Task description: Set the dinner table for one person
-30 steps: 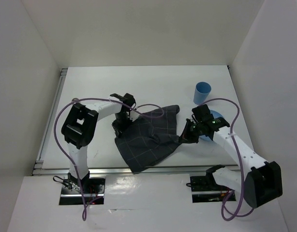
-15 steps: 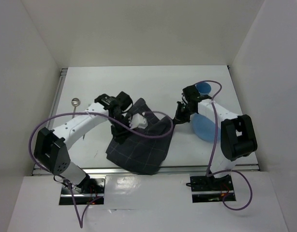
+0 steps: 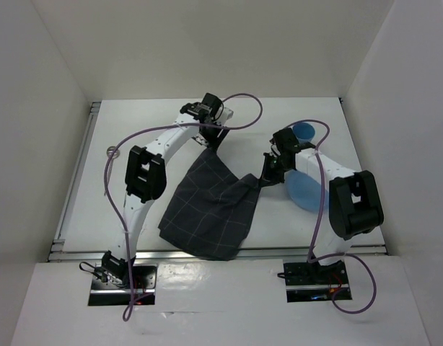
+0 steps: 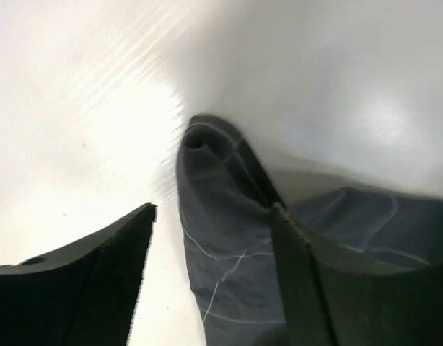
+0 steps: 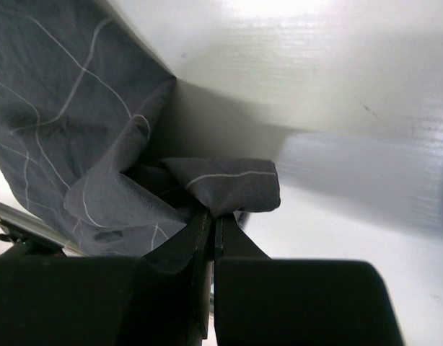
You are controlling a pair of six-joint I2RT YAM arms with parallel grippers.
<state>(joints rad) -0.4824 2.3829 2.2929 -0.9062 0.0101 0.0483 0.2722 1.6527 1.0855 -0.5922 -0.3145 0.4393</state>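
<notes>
Since half a second ago the left arm has swung from the middle left to the upper centre of the top view, and the checked cloth placemat (image 3: pixel 207 209) lies as it did. The right arm has not shifted.

- Left pincer (image 3: pixel 209 139): in the left wrist view its fingers (image 4: pixel 99 277) are spread, and a raised fold of the placemat stands between them against the right finger. Whether that fold is gripped at all is hard to say from this blurred view.
- Right pincer (image 5: pixel 213 213): pressed together, pinching a folded corner of the placemat at the cloth's right edge.
- Blue plate (image 3: pixel 306 191): right of centre, flat on the counter (image 3: pixel 135 122), just beside the right pincer and partly under the right arm.
- Blue cup (image 3: pixel 304 130): just above the plate, half hidden behind the right wrist.
- Small round grey thing (image 3: pixel 111 152): left of centre, well apart from the cloth; too small to identify.
- Purple cable (image 3: pixel 239 97): loops off the left wrist over the upper centre.

The counter is plain matte white and fills the middle of the frame. Silver rails (image 3: pixel 79 169) run along its left and near edges. White walls (image 3: pixel 207 50) close it in at the back and both sides.
</notes>
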